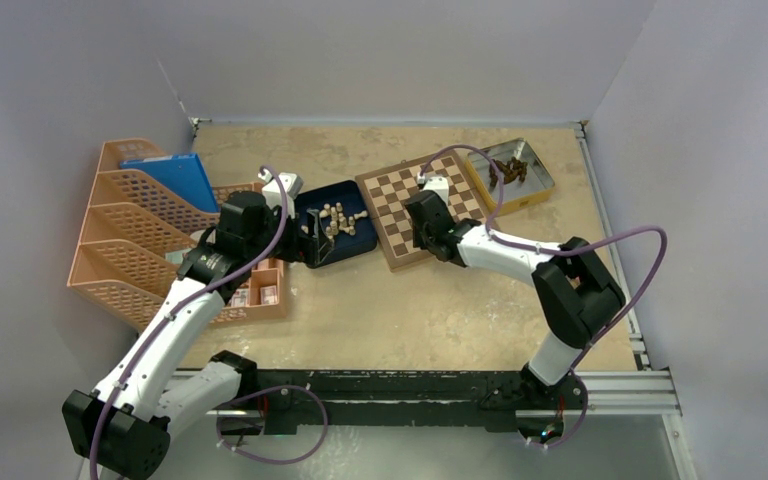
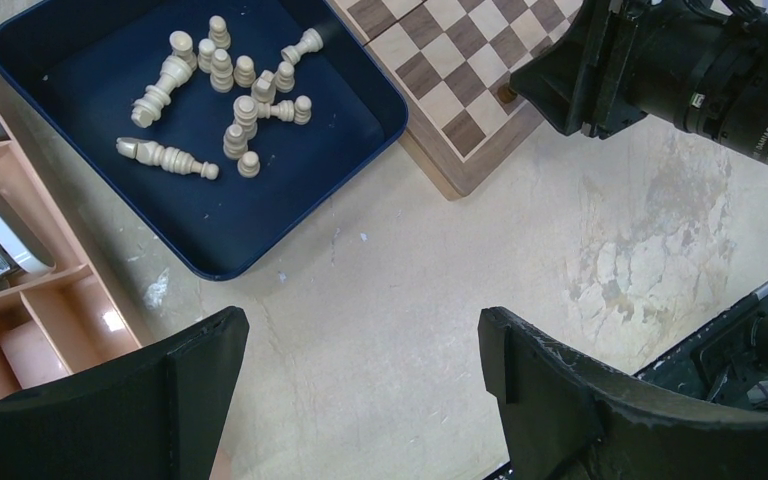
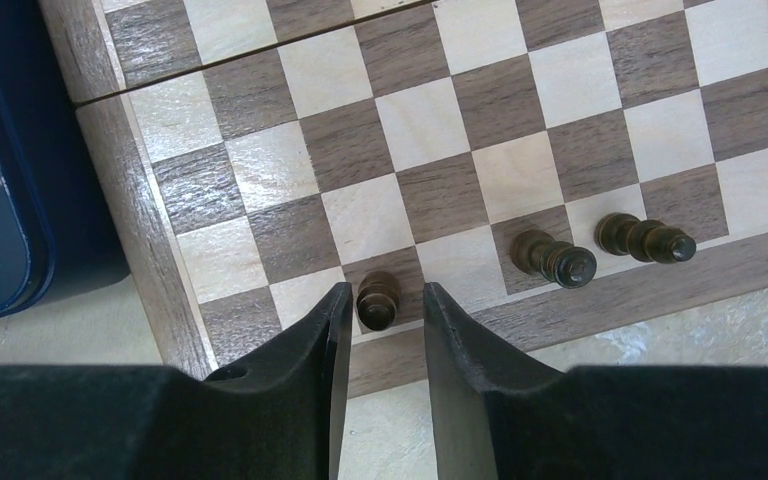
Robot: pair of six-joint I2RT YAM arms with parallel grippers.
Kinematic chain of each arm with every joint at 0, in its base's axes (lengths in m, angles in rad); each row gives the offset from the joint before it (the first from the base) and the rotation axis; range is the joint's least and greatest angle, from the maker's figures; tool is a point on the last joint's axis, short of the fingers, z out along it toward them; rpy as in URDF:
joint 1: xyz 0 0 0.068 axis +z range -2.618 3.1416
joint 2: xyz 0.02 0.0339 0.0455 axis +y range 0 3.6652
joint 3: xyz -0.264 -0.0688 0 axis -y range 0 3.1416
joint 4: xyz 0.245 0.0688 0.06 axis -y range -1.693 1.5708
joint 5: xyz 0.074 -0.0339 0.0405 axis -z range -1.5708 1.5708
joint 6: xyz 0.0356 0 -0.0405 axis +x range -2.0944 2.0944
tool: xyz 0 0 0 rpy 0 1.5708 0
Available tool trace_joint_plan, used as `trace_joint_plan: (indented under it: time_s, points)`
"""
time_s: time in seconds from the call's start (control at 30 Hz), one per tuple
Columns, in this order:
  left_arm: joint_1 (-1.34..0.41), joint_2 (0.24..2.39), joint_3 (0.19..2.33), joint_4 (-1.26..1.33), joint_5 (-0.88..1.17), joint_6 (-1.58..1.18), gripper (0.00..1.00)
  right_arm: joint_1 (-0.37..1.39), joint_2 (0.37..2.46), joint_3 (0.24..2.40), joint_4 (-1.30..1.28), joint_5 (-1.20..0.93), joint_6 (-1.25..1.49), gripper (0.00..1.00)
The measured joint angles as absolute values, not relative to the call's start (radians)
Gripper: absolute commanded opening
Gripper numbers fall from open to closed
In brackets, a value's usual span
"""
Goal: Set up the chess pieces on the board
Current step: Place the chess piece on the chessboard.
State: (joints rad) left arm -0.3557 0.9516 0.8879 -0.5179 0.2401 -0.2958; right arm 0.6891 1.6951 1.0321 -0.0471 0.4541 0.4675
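The board (image 3: 440,120) lies under my right gripper (image 3: 387,290), which is at its near left corner. A dark brown chess piece (image 3: 378,300) stands upright on a dark square of the edge row. It sits between the open fingers with a small gap on each side. Two more dark pieces (image 3: 553,258) (image 3: 648,240) stand further right on the same row. My left gripper (image 2: 360,335) hangs wide open over bare table, empty, near the dark blue tray (image 2: 210,265). Several pale cream pieces (image 2: 230,100) lie in that tray. In the top view the board (image 1: 385,200) sits right of the tray.
A silver tin (image 1: 538,190) holding several dark pieces stands at the board's far right. Orange file racks (image 1: 140,230) with a blue folder (image 1: 175,180) fill the left side. An orange desk organizer (image 2: 20,320) sits beside the tray. The right arm (image 2: 680,70) reaches over the board's corner.
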Motion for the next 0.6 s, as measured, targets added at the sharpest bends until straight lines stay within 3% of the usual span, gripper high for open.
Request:
trace_joint_plan:
  time_s: [0.6]
  points:
    - [-0.356,0.96,0.888,-0.519,0.241,-0.295,0.86,0.645,1.666,1.253,-0.108,0.523,0.467,0.38]
